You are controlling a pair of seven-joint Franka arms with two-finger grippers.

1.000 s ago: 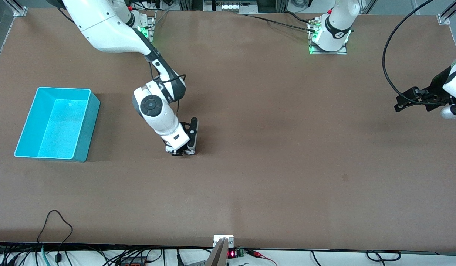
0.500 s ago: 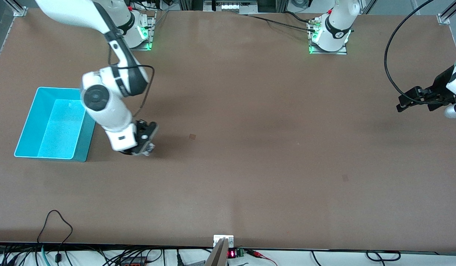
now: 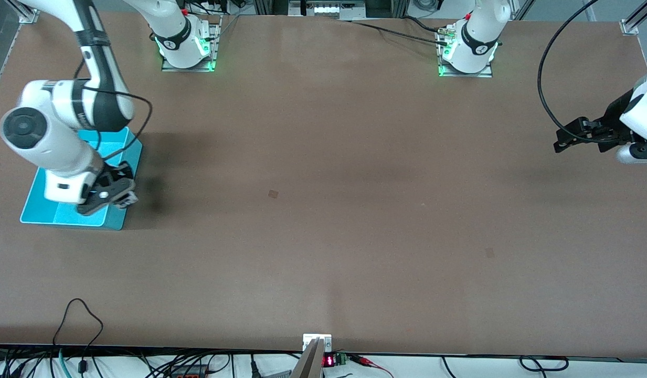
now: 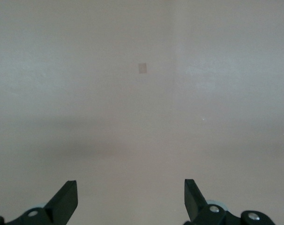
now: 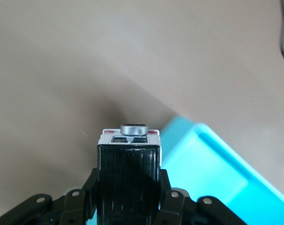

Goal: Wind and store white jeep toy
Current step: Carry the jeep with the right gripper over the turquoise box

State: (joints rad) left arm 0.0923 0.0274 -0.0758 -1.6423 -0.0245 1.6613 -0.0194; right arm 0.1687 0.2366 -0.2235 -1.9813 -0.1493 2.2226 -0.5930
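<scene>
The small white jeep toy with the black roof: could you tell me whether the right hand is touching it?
Touching. The right wrist view shows the right hand clamped on both sides of the small white jeep toy, its black fingers pressed against the toy's black roof section, above the cyan plastic bin.

**Plastic toy, plastic bin, matt table**

White jeep toy (image 5: 128, 178) looks like plastic: ribbed black roof with a slight sheen, shiny metal-looking disc at one end. Cyan bin (image 3: 118, 223) is smooth plastic. Table (image 3: 354, 210) is matt brown.

I see the jeep (image 5: 128, 176) clamped between the right gripper's (image 5: 128, 199) fingers, black roof toward the wrist camera, white end with a grey round piece pointing outward, over the bin's (image 5: 212, 164) edge.
</scene>
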